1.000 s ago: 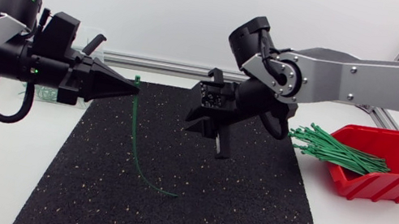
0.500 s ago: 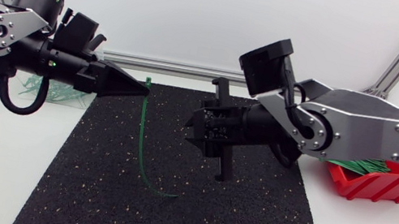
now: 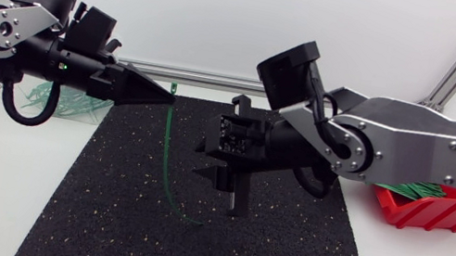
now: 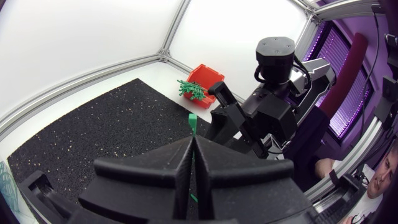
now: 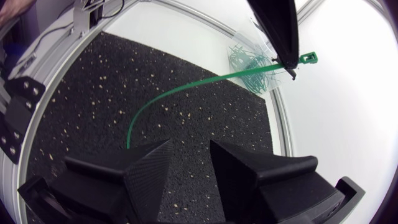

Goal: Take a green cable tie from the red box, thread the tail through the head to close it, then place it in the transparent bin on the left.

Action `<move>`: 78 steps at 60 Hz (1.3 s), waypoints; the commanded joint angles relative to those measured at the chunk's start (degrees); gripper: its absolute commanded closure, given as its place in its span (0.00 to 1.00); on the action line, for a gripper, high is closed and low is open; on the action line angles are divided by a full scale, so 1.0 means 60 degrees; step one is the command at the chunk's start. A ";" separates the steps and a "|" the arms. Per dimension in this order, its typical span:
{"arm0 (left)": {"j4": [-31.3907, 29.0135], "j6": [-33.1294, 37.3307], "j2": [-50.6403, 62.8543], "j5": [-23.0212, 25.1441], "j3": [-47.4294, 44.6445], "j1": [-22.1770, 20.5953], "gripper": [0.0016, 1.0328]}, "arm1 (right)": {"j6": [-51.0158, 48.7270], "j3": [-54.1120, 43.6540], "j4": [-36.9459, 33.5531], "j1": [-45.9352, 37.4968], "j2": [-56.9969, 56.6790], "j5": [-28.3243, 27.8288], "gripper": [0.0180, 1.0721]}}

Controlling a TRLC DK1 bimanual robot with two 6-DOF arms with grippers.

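Green cable tie (image 3: pixel 167 150) hangs from the left gripper (image 3: pixel 161 96), whose fingers are pressed together on it just below its head; the strap curves down from there, and its tail tip lies on or just above the black mat (image 3: pixel 90 217), I cannot tell which; the right gripper (image 3: pixel 206 160) sits just beside the lower strap, fingers spread and nothing between them; in the right wrist view the tail runs out of sight behind the finger on the left; so picking looks done and threading is the step in hand, the loop not yet closed; the next move, I judge, calls for the right gripper to clamp the strap, bend it upward and steer it into the small head, which needs fine alignment with a springy strap; beyond the right arm the red box (image 3: pixel 439 211) holds more ties; the transparent bin (image 3: pixel 80 111) waits beside the left arm.
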 commanded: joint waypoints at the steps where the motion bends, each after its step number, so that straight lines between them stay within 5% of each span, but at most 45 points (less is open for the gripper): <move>1: 0.0112 0.0020 0.0084 0.0185 -0.0308 -0.0105 0.97 | 0.1261 0.0655 -0.0235 -0.0090 0.0361 -0.0357 0.53; 34: 0.1167 -0.0492 -0.0224 0.0917 -0.0894 -0.0134 0.97 | 0.5172 0.3409 -0.1831 -0.1701 0.2397 -0.5733 0.53; 41: 0.1357 -0.0639 -0.0341 0.0947 -0.0996 -0.0134 0.97 | 0.5524 0.3584 -0.1743 -0.1833 0.2705 -0.6494 0.60; 51: 0.1724 -0.0903 -0.0414 0.0976 -0.1158 -0.0178 0.97 | 0.5773 0.3672 -0.1641 -0.1833 0.2998 -0.6992 0.61; 78: 0.2090 -0.1137 -0.0444 0.0976 -0.1275 -0.0324 0.97 | 0.5948 0.3540 -0.1421 -0.1892 0.2895 -0.7534 0.90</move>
